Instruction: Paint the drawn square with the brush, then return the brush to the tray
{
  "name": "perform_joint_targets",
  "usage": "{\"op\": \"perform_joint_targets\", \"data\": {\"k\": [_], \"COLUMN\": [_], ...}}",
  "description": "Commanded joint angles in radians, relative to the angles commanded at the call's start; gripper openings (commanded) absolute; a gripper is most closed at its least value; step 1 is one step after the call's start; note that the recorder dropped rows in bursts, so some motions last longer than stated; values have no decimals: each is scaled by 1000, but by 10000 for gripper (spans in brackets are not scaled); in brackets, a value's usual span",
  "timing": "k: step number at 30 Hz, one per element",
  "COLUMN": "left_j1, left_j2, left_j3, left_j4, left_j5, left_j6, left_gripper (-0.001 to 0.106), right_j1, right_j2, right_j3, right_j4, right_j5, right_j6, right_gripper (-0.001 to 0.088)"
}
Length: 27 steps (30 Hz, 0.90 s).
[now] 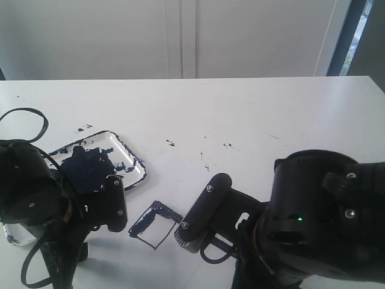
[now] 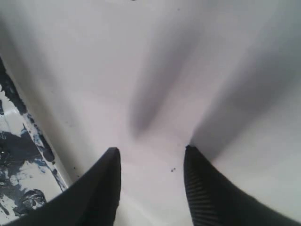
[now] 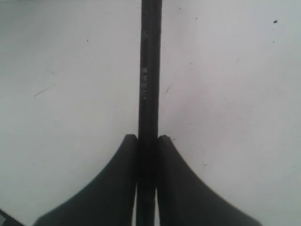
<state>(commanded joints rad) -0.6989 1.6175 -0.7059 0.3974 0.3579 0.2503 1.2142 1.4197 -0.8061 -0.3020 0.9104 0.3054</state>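
The brush (image 3: 150, 70) shows as a thin black shaft running straight out between the fingers of my right gripper (image 3: 147, 137), which is shut on its handle above the white surface. Its bristle tip is out of view. The drawn square (image 1: 155, 226) lies near the front middle, with dark paint smeared along its upper left side and the rest white. The tray (image 1: 123, 153), white and blotched dark blue-black, sits left of the square. My left gripper (image 2: 150, 149) is open and empty over white surface, and the tray's painted rim (image 2: 21, 141) lies beside it.
The left arm (image 1: 36, 198) covers the tray's near end. The bulky right arm (image 1: 313, 217) fills the front right. Small paint specks (image 1: 171, 143) dot the white table behind the square. A wall stands beyond the table's far edge.
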Motion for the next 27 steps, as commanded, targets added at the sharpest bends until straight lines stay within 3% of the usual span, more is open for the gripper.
{"op": "perform_joint_targets", "data": {"k": [5,12,22,27], "left_j1": [0,0,0,0], "left_j2": [0,0,0,0], "left_j3": [0,0,0,0], "left_j4": [0,0,0,3], "left_j5": [0,2,2,2], "left_j6": [0,0,0,0], "left_gripper": [483,483,483,483], "right_j1": [0,0,0,0], "right_j2": [0,-7,-31,-34], "right_j3": [0,0,0,-47], "right_j4": [93,117,6,17], "right_j5": [-2,7,35,89], "right_j6": [-77,-79,-5,11], "right_gripper": [0,0,0,0]}}
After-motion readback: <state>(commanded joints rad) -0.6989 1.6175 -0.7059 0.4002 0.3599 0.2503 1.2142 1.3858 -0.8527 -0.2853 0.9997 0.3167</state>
